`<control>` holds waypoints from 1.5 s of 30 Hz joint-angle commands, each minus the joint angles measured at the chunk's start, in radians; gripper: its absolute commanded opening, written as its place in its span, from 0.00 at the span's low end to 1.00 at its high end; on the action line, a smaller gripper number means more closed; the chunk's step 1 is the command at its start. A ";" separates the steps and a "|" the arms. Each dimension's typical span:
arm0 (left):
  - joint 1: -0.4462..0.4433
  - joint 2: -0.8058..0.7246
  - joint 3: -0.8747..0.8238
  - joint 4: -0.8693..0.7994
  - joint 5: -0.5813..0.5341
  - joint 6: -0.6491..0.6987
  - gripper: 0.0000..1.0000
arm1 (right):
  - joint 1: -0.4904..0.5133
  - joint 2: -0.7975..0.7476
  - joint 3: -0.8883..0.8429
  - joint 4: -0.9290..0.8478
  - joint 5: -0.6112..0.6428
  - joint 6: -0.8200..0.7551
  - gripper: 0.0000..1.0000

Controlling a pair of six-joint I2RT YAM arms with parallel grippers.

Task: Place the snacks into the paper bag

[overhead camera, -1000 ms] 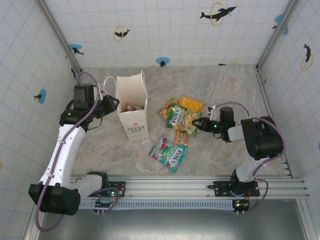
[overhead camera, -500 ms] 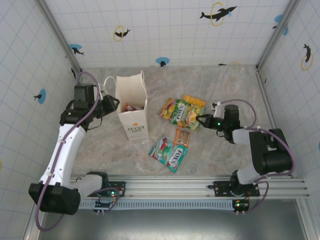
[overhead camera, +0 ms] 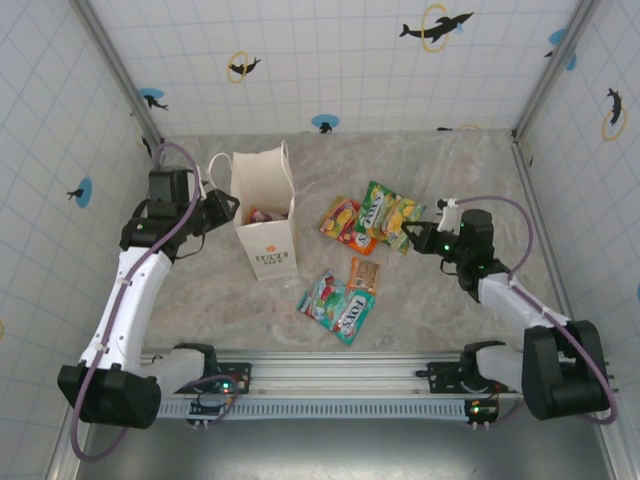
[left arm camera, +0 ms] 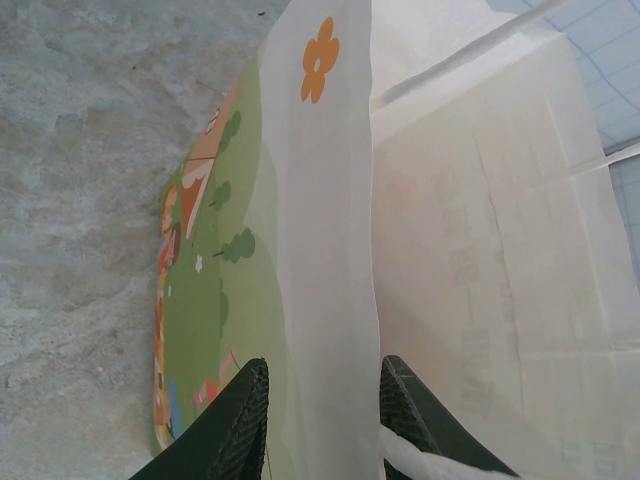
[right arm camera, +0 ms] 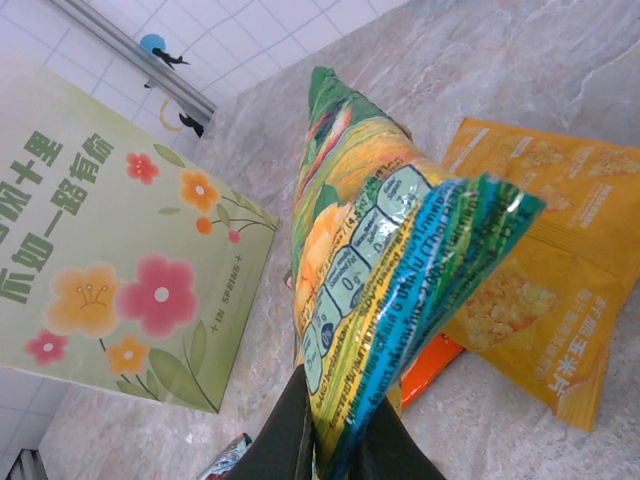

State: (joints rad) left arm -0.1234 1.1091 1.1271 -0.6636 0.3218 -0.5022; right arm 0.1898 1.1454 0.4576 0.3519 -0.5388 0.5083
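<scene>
The white paper bag [overhead camera: 268, 232] stands upright at centre left, and a red snack [overhead camera: 262, 214] shows inside its open top. My left gripper [overhead camera: 222, 207] is at the bag's left rim. In the left wrist view its fingers [left arm camera: 243, 425] straddle the bag's side wall [left arm camera: 320, 300], part open. My right gripper [overhead camera: 418, 237] is shut on a green and yellow snack packet [overhead camera: 386, 215]. That packet [right arm camera: 390, 260] hangs tilted above the table, over the other snacks. The printed bag face [right arm camera: 130, 290] lies to its left.
An orange and yellow packet [overhead camera: 342, 218] lies beside the held one, and a yellow packet [right arm camera: 540, 260] lies under it. A small orange packet [overhead camera: 363, 275] and a green and red packet [overhead camera: 335, 305] lie nearer the front. Tiled walls enclose the table on three sides.
My right gripper has closed on the green and yellow packet, lifted it off the pile and drawn it to the right. The left arm and the bag have not moved.
</scene>
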 commanded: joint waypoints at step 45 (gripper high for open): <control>0.003 0.018 0.007 0.030 -0.004 -0.002 0.28 | 0.970 0.479 1.050 0.012 1.167 -0.297 0.01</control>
State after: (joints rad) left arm -0.1234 1.1221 1.1275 -0.6415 0.3279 -0.5022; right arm 1.1576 1.6062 1.4334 0.3538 0.5854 0.2222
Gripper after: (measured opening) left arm 0.281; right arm 0.111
